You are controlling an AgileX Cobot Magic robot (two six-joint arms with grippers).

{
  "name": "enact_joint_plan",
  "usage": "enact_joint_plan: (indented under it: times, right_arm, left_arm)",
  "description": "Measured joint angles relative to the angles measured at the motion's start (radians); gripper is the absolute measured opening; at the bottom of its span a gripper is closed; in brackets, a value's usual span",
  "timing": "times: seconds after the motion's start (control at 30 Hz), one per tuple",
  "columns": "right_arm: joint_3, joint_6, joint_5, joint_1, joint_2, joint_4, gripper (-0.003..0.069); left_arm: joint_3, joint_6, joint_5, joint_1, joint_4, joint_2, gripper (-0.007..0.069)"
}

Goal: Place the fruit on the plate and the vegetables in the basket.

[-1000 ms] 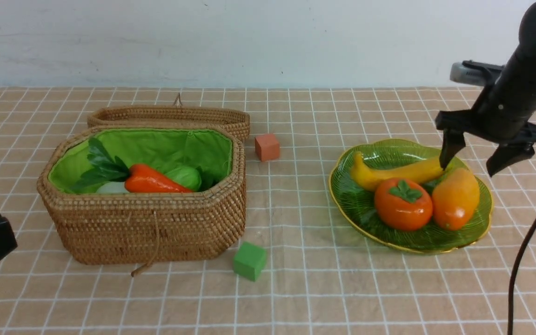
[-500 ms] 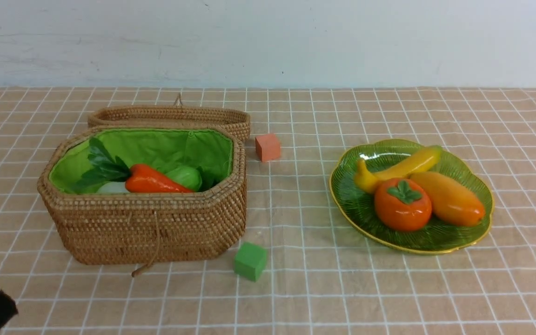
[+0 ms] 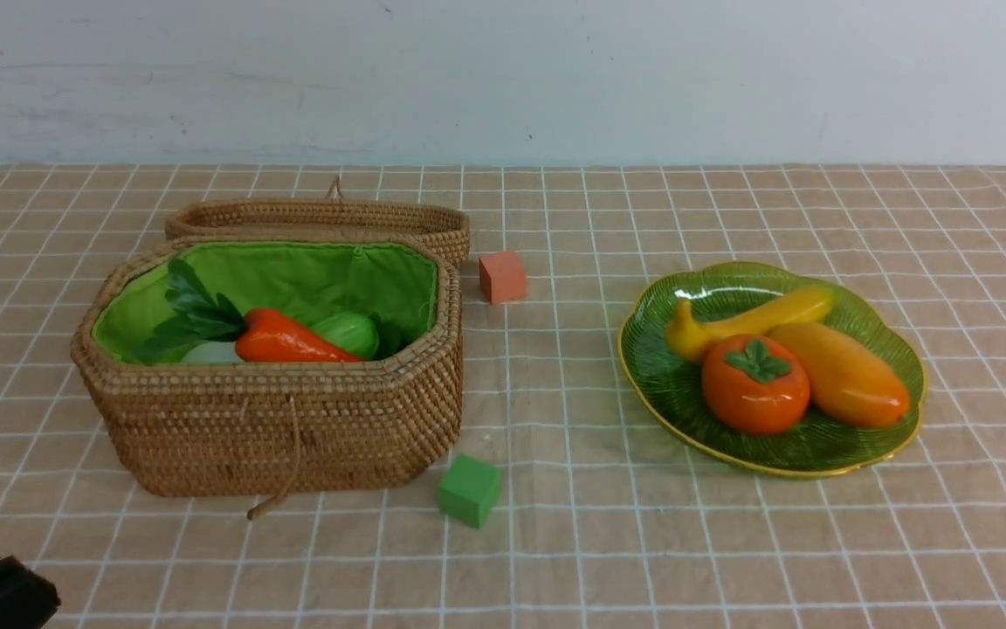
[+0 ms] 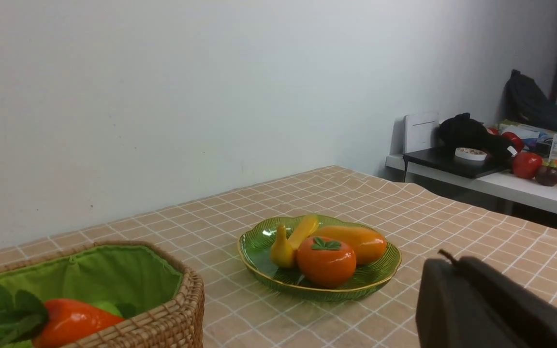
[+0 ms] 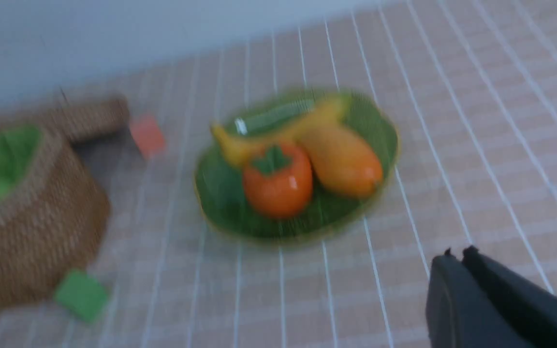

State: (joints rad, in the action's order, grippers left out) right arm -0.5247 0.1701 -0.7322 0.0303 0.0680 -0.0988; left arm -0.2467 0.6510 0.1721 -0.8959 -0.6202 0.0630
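Right hand (image 5: 457, 256) withdrawn | mango (image 3: 841, 375) now lying flat, tip pointing front-right

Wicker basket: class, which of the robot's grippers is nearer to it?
Left. The left gripper sits near the wicker basket's front left corner. The right gripper is off on the other side of the green plate, absent from the front view.

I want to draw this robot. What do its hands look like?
Only bits show. The left gripper is matte black, with two flat fingers side by side and small nubs at the tips. The right gripper looks the same: black, blocky, two flat fingers with little bumps on top. No cables, stickers or markings are visible.
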Motion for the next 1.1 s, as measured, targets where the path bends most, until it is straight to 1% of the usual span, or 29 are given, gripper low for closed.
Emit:
enact_joint_plan:
  times: [0.07,0.13,0.17,0.23,0.3,0.33,0.47,0.5,0.6,0.63,0.67,0.7,0.73,0.8,0.93,1.03,1.1]
  right_arm:
    - [0.052,0.005,0.101,0.0,-0.05,0.002,0.0043]
    - [0.115,0.026,0.218,0.0,-0.081,0.003,0.0071]
    - [0.128,0.047,0.228,0.0,-0.078,-0.003,0.0085]
    - [0.137,0.101,0.218,0.0,-0.049,-0.024,0.0124]
    - [0.139,0.117,0.207,0.0,-0.032,-0.026,0.0143]
    - [0.143,0.129,0.175,0.005,-0.011,-0.016,0.0169]
    - [0.144,0.14,0.064,0.069,0.003,0.032,0.0232]
    - [0.144,0.14,0.064,0.072,0.003,0.032,0.0232]
    - [0.148,0.143,0.035,0.085,0.004,0.136,0.0241]
    - [0.148,0.143,0.037,0.085,0.004,0.143,0.0241]
    - [0.158,0.143,0.057,0.085,0.004,0.206,0.0233]
    - [0.161,0.143,0.06,0.085,0.004,0.215,0.0232]
    - [0.178,0.143,0.085,0.086,0.006,0.278,0.0227]
    - [0.197,0.144,0.107,0.086,0.007,0.322,0.0226]
    - [0.25,0.147,0.135,0.086,0.002,0.335,0.0226]
    - [0.283,0.15,0.157,0.077,0.001,0.306,0.0225]
    - [0.32,0.156,0.201,0.063,-0.001,0.269,0.0206]
  left_arm:
    - [0.0,0.0,0.01,0.0,0.0,0.0,-0.0013]
    - [0.002,0.0,0.024,0.001,-0.001,0.0,-0.0013]
    - [0.005,0.0,0.033,0.001,-0.001,0.0,-0.0013]
    - [0.009,0.0,0.052,0.001,-0.001,-0.001,-0.0013]
    - [0.009,0.0,0.062,0.001,-0.001,-0.001,-0.0013]
    - [0.009,0.0,0.075,0.001,-0.001,-0.001,-0.0013]
    - [0.009,0.0,0.101,0.001,0.0,-0.001,-0.0013]
    - [0.009,0.0,0.103,0.001,0.0,-0.001,-0.0013]
    - [0.01,0.0,0.125,0.001,0.0,-0.001,-0.0013]
    - [0.01,0.0,0.128,0.001,0.0,-0.001,-0.0013]
    - [0.01,0.0,0.136,0.001,0.0,-0.001,-0.0013]
    - [0.01,0.0,0.137,0.001,0.0,-0.001,-0.0013]
    - [0.01,0.0,0.143,0.001,0.0,-0.001,-0.0013]
    - [0.01,0.0,0.155,0.001,0.0,-0.001,-0.0013]
    - [0.01,0.0,0.174,0.001,0.0,-0.001,-0.0013]
    - [0.01,0.001,0.178,0.001,0.0,-0.001,-0.0013]
    - [0.01,0.001,0.179,0.001,0.0,-0.001,-0.0013]
